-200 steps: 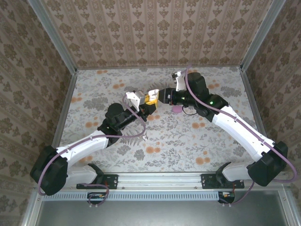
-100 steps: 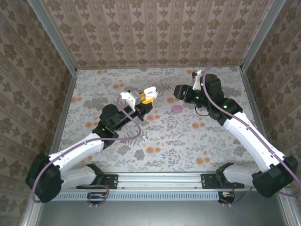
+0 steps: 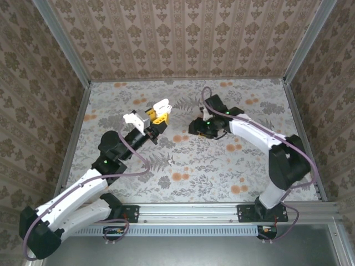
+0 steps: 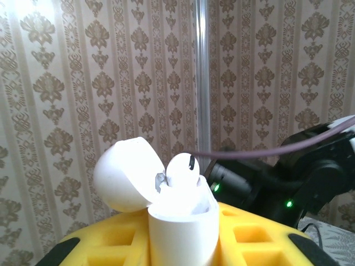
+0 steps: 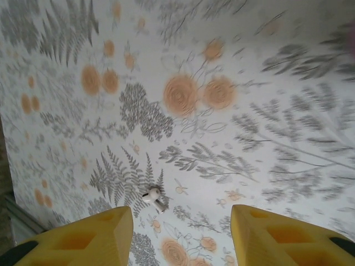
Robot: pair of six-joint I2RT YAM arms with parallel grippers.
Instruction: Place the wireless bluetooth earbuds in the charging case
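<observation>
Right arm has pulled off the charging case (image 3: 162, 105) since a second ago, when it sat nose to nose with the left gripper (image 3: 157, 112). It swung out toward the right, then folded in, and from above I now see the right gripper (image 3: 195, 126) tipped down over the middle of the bench (image 3: 222, 166), well apart from the case. Left arm also drifted left and back a bit, taking the case with it. Left gripper is clamped on the charging case, holding it upright above the bench between its yellow fingers (image 4: 249, 233). The lid (image 4: 125, 174) is flipped open to the left in the left wrist view. One white seated earbud (image 4: 180, 169) sits in the case mouth, its rounded top poking above the rim, with a small dark mark on it. I can't see the second slot well enough to call it. Behind the case the right arm (image 4: 277, 183) shows dark with green lights, against the patterned wall (image 4: 83, 83). The right wrist view looks down on the floral bench. Its yellow fingers (image 5: 94, 235) are spread apart with nothing between them, so that gripper is open and empty. A loose earbud (image 5: 152, 198), white, lies on the bench just beyond the fingertips, nearer the left-hand finger in that view, touching neither finger.
</observation>
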